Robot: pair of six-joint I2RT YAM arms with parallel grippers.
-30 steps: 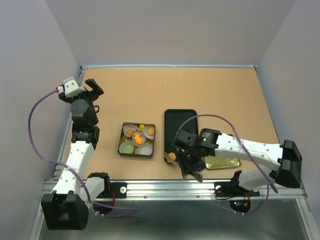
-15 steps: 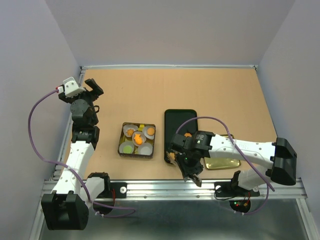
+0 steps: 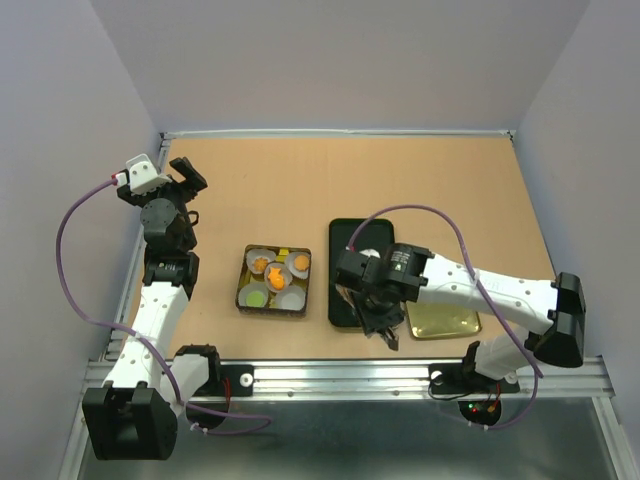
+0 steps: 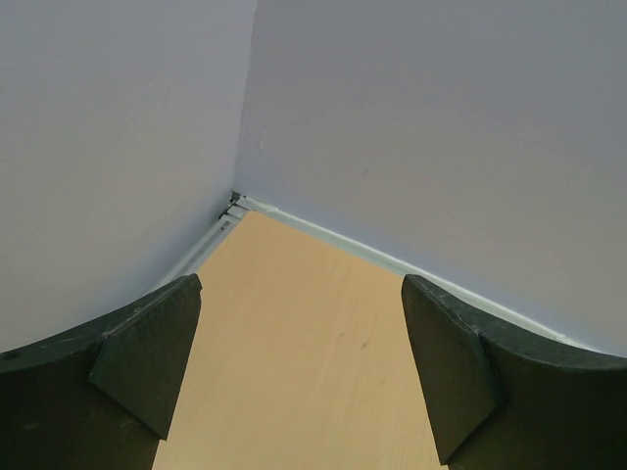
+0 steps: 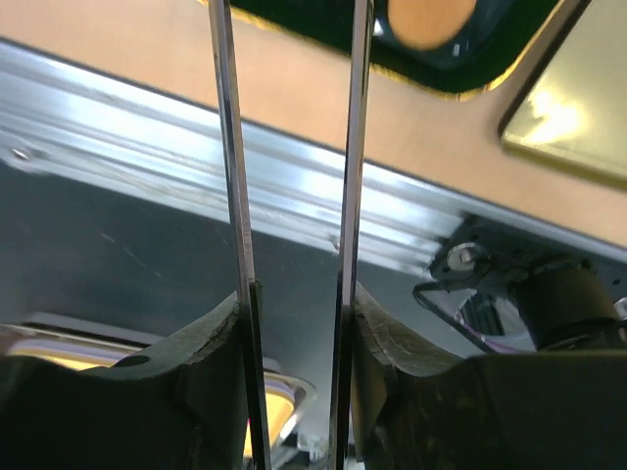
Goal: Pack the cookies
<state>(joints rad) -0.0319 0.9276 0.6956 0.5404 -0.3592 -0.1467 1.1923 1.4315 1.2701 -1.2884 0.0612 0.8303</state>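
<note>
Reaching over the black tray point(image 3: 360, 240) | your right gripper point(image 3: 370, 318): fingers point(image 5: 235, 147) narrowly apart, nothing seen between | round cookie point(image 5: 426, 18) in tray just beside one finger, outside the gap | left gripper point(image 4: 302, 294): fingers wide apart, well away; right arm point(image 3: 480, 290) nearer.

White arms point(image 3: 150, 310) have black joints, looping purple cables point(image 3: 60, 250), a dark-padded left hand point(image 4: 302, 372) and metal-bladed right hand point(image 5: 289, 59).

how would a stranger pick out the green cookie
On the tan table, left of the black tray, sits a small box of white paper cups. The green cookie lies in its near-left cup; the others there are orange.
</note>
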